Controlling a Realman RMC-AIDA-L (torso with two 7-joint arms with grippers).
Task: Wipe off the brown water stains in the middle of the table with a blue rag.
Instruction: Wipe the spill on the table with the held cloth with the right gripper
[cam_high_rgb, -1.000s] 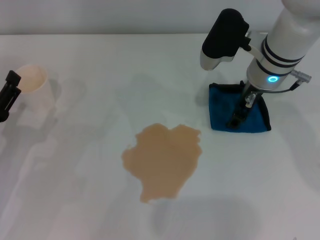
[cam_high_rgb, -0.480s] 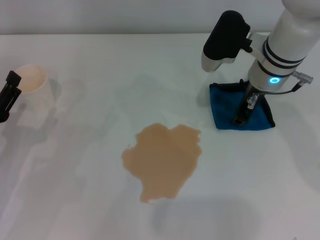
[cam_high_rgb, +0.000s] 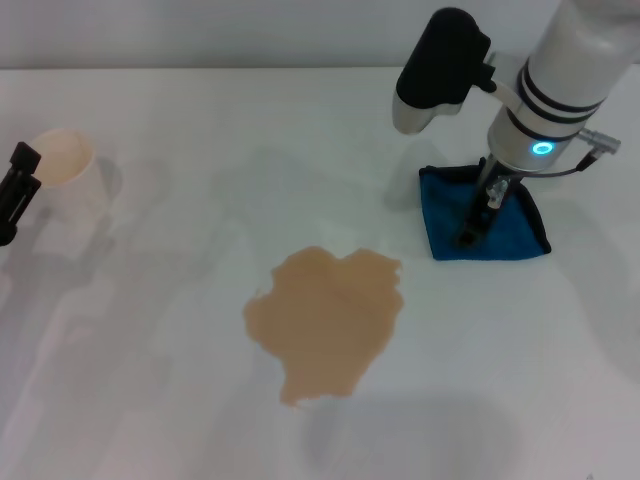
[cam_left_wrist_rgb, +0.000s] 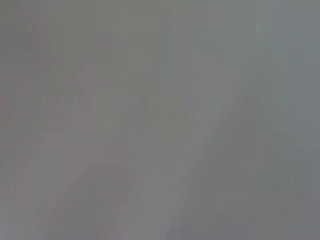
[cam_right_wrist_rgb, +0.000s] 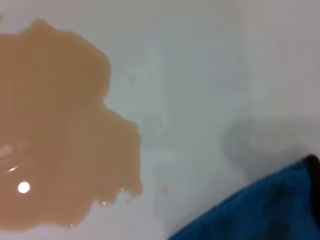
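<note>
A: Rag location?
B: Blue rag (cam_high_rgb: 487, 227) flat on the table (cam_high_rgb: 200, 400), far right side, well apart from the brown water stains (cam_high_rgb: 327, 320), which sit mid-table. Right wrist view shows a rag corner (cam_right_wrist_rgb: 260, 210) and the stain (cam_right_wrist_rgb: 55, 130) with bare white table between them.

A: Right gripper?
B: Right gripper (cam_high_rgb: 472, 232) points down onto the rag, tip touching the cloth. Jaws look narrow, but closed on the cloth or just pressing on it? Cannot tell.

A: Left one?
B: Left gripper (cam_high_rgb: 15, 190) at the far left edge, just beside a paper cup (cam_high_rgb: 68, 180). Only a dark part shows, so jaws cannot be told. Left wrist view is a plain grey blur.

A: Stain touched?
B: No, outline whole, lobed, larger than the rag.
</note>
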